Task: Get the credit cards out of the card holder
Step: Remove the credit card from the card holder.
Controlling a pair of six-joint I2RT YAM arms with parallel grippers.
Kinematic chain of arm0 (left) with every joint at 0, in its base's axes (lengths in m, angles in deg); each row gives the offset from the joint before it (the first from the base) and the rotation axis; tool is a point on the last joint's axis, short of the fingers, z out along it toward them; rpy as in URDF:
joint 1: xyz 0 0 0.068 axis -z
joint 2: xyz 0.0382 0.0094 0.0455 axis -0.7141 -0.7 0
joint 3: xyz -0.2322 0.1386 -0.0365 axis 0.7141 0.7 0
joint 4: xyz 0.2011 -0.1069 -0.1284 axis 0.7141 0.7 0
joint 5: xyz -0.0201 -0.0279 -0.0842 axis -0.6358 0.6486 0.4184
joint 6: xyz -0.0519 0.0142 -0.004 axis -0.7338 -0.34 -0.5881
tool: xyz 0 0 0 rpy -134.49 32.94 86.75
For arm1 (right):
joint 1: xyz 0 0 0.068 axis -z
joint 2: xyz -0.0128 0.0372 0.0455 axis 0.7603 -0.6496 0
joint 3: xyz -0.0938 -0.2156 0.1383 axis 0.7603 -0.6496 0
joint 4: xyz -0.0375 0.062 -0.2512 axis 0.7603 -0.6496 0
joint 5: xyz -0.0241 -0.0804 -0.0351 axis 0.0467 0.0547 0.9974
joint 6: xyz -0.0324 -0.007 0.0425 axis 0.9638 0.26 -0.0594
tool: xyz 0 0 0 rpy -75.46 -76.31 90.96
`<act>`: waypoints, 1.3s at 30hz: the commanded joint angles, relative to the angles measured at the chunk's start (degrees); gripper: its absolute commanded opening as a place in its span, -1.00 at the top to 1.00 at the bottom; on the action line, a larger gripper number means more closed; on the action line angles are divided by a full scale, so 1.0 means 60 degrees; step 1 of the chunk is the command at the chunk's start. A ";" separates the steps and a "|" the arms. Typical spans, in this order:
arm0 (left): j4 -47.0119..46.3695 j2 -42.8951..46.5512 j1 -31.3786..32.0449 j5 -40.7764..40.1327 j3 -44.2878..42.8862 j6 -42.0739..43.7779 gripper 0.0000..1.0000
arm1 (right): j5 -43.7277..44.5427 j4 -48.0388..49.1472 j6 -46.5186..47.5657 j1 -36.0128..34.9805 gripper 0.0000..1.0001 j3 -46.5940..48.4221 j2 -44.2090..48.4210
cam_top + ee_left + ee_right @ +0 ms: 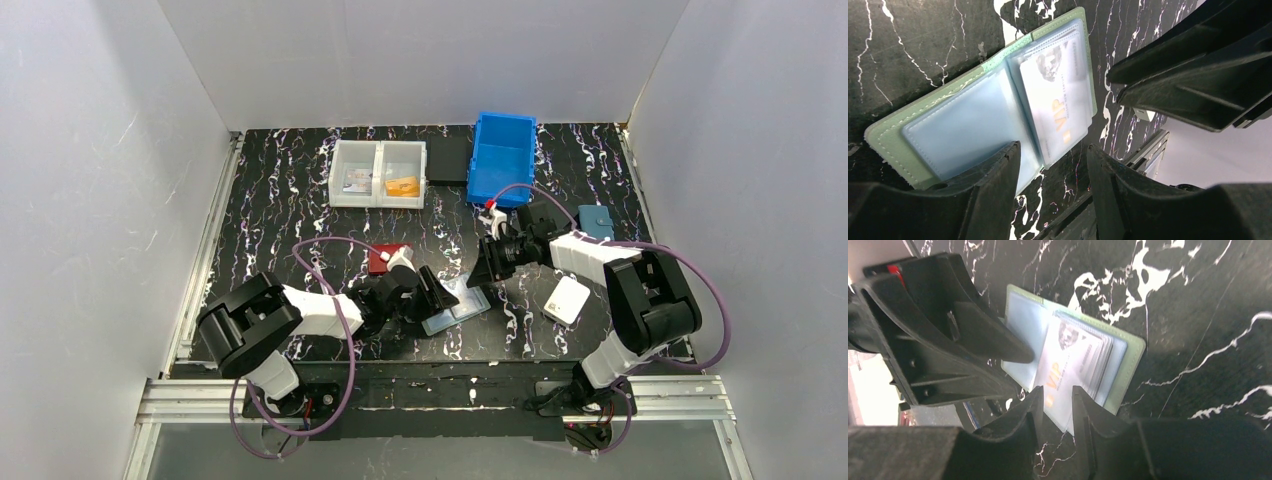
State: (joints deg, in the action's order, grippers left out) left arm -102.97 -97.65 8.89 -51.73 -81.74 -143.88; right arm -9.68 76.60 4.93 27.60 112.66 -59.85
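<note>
The card holder (455, 305) is laid open on the marbled table (300, 200) between both arms, a pale credit card (1058, 100) marked VIP seen in its clear sleeves. The card's near edge is straddled by the right gripper (1057, 392), jaws partly apart, nothing clamped. The other leaf is overlapped by one finger of the left gripper (1054, 150), likewise half open and empty

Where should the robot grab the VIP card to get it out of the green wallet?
Pinch the VIP card by its end with the gold letters, which sticks out past the card holder edge. Come from that open side, which faces the table's front edge, and pull straight out; the card's other end is tucked inside.
</note>
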 commanded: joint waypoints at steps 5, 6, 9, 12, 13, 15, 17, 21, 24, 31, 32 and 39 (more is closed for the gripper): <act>0.0384 -0.0090 -0.0063 -0.0140 -0.0338 0.0203 0.04 | -0.0389 0.0748 -0.0434 0.0007 0.24 -0.0125 0.0126; 0.0397 -0.0106 -0.0064 -0.0166 -0.0338 0.0195 0.04 | -0.0416 0.0933 -0.0565 0.0004 0.23 -0.0214 0.0081; 0.0420 -0.0172 -0.0062 -0.0174 -0.0376 0.0192 0.04 | -0.0536 0.0917 -0.0599 0.0008 0.23 -0.0168 -0.0282; 0.0427 -0.0306 -0.0063 -0.0131 -0.0444 0.0231 0.05 | -0.0629 0.0687 -0.0494 0.0003 0.23 -0.0029 -0.0600; 0.0422 -0.0349 -0.0060 -0.0115 -0.0461 0.0232 0.06 | -0.0608 0.0675 -0.0492 0.0003 0.23 -0.0032 -0.0636; 0.0422 -0.0399 -0.0061 -0.0106 -0.0478 0.0241 0.09 | -0.0577 0.0670 -0.0492 0.0005 0.23 -0.0040 -0.0651; 0.0420 -0.0428 -0.0063 -0.0121 -0.0484 0.0244 0.11 | -0.0512 0.0653 -0.0496 0.0004 0.23 -0.0040 -0.0641; 0.0419 -0.0493 -0.0067 -0.0187 -0.0484 0.0246 0.13 | -0.0358 0.0621 -0.0479 0.0001 0.23 -0.0054 -0.0628; 0.0423 -0.0600 -0.0066 -0.0243 -0.0459 0.0232 0.13 | -0.0223 0.0550 -0.0451 0.0001 0.22 -0.0048 -0.0724; 0.0413 -0.0828 -0.0065 -0.0265 -0.0441 0.0138 0.15 | -0.0344 0.0435 -0.0466 -0.0006 0.21 0.0004 -0.1034; 0.0418 -0.0835 -0.0065 -0.0268 -0.0431 0.0125 0.16 | -0.0376 0.0431 -0.0485 -0.0005 0.21 0.0004 -0.1086; 0.0339 -0.0924 -0.0172 -0.0310 -0.0074 -0.0147 0.17 | -0.0565 0.0365 -0.0642 -0.0008 0.21 0.0032 -0.1550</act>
State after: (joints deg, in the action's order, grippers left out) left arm -103.83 -101.59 8.51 -51.77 -84.04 -144.38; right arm -14.86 79.94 1.00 27.70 112.43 -66.48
